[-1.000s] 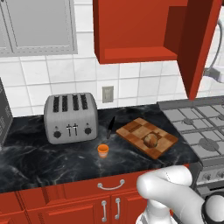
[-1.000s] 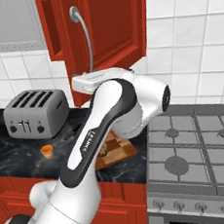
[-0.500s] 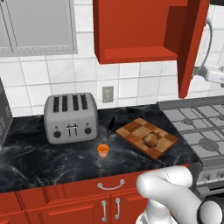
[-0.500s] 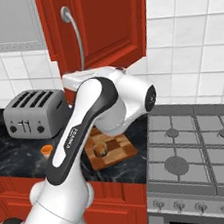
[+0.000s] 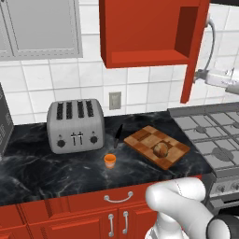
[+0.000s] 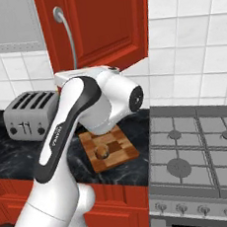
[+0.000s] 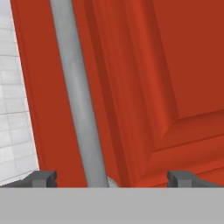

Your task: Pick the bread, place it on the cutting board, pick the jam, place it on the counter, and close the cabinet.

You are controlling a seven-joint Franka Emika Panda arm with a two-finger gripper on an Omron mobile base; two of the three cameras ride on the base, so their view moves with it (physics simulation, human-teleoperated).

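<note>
The bread (image 5: 161, 149) sits on the board (image 5: 157, 146) and the jam (image 5: 109, 160) on the tabletop (image 5: 56, 170), so only the cabinet (image 5: 144, 32) door (image 7: 175, 78) is left, standing ajar. The gripper (image 7: 109, 179) is spread open against the door, its tips either side of the handle (image 7: 78, 96) (gripping nothing). The pads could slide along the flat panel or snag the handle, leaving the door short of shut.
</note>
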